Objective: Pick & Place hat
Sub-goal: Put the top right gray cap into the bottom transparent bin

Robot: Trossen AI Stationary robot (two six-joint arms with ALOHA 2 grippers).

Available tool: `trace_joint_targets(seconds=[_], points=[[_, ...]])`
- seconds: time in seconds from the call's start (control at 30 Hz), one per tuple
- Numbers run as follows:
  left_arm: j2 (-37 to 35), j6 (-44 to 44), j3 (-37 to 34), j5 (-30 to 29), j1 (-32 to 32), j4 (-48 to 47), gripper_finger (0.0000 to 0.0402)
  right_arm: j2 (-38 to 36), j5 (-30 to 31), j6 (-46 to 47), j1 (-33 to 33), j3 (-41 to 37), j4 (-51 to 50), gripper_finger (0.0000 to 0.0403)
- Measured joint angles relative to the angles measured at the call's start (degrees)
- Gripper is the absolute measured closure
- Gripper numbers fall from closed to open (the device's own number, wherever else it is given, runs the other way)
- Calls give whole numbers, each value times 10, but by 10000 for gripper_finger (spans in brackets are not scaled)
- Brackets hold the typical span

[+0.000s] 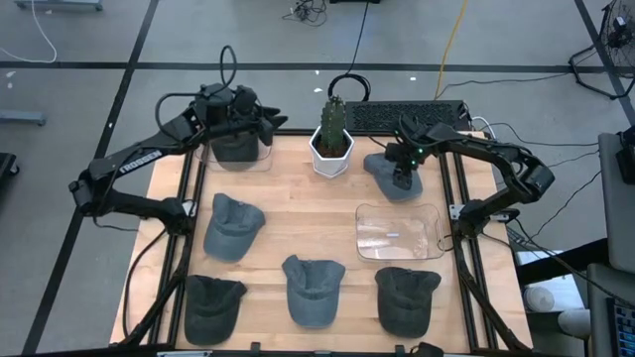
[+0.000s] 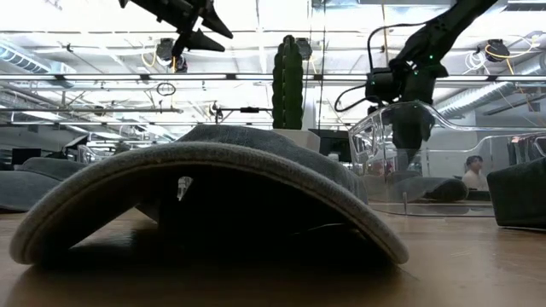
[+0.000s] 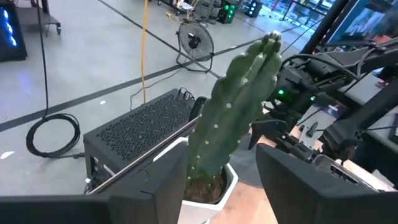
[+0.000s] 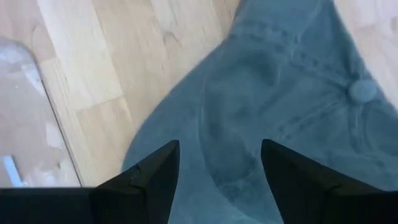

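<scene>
Right pincer (image 4: 221, 180) hangs with fingers partly open directly over the grey hat (image 1: 389, 171), which lies on the worktop (image 1: 298, 213) beside the potted cactus (image 1: 332, 134). A good grasp probably means descending straight and pinching the crown fabric, then carrying it to the clear tray (image 1: 399, 232) nearby. Left pincer (image 1: 266, 124) waits open above its own tray.

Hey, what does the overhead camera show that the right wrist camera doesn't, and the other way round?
Only the overhead view shows the whole layout: the cactus pot, the clear tray on the right side, another hat under the left gripper, and four more hats across the nearer part of the table.

Only the right wrist view shows the cap's stitched seams and top button close up, between open fingers.

Both show the right gripper directly over the blue-grey hat on the wooden table, beside the tray.
</scene>
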Motion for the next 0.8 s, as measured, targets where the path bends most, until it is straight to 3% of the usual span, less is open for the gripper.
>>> trace_joint_targets(seconds=[0.53, 0.67, 0.8], points=[[5, 0, 0, 0, 3, 12, 248, 0, -31, -4, -9, -37, 7, 218], [5, -2, 0, 9, 2, 12, 258, -9, -31, 22, -9, -37, 7, 252], [5, -2, 0, 20, 2, 12, 269, -29, -32, 24, -9, -37, 6, 316]])
